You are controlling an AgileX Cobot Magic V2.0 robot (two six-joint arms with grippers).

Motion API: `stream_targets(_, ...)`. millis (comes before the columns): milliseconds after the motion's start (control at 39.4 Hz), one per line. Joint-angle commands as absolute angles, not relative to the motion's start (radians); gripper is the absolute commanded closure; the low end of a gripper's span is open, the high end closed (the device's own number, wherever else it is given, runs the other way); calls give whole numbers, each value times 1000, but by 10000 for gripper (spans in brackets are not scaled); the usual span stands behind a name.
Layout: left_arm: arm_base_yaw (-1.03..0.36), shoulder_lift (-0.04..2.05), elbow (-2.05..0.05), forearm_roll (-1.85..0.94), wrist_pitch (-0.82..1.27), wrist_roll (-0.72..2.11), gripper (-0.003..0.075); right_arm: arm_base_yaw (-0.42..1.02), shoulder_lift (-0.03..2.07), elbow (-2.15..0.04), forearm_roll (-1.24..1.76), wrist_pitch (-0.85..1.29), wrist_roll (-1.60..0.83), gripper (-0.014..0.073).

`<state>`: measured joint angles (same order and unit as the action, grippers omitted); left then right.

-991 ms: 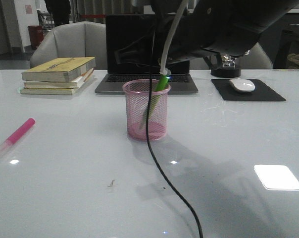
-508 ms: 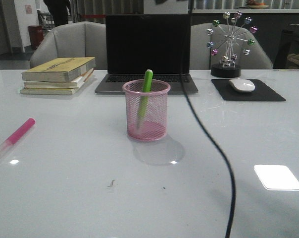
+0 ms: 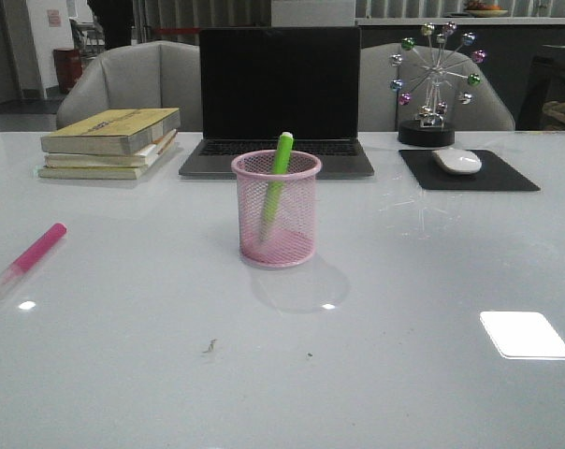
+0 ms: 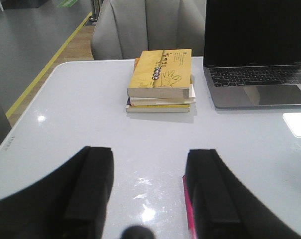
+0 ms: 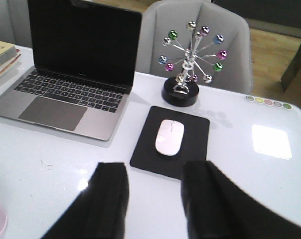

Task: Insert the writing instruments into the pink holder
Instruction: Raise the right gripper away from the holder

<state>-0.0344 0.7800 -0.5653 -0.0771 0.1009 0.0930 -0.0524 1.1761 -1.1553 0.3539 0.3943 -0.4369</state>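
Green marker [image 3: 276, 181] leans inside pink holder [image 3: 276, 210].

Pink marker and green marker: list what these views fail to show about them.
- Pink marker, front view: the clear cap end blurs into the table glare. Left wrist view: the right finger hides all but a sliver.
- Green marker, front view: mesh of the pink holder veils its tip; no wrist view shows it.

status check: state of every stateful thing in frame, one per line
Bright green marker pen: in cup, leaning, tip above rim.
Pink-magenta marker pen: flat on table, capped.
Pink wire-mesh cup: upright.
Grey laptop: open, screen dark.
Left gripper: open, empty.
Right gripper: open, empty.
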Motion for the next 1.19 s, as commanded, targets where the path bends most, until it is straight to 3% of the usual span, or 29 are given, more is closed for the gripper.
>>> stream_targets(0, -33, 776, -600, -78, 12, 83, 318, -77, 1064, -1099, 353, 335, -449, 205)
stream_targets(457, -33, 776, -600, -78, 12, 83, 318, -78, 671, -594, 352, 286, -449, 205)
stream_targets(1169, -33, 776, -600, -78, 12, 83, 318, -78, 643, -577, 351, 352, -449, 205)
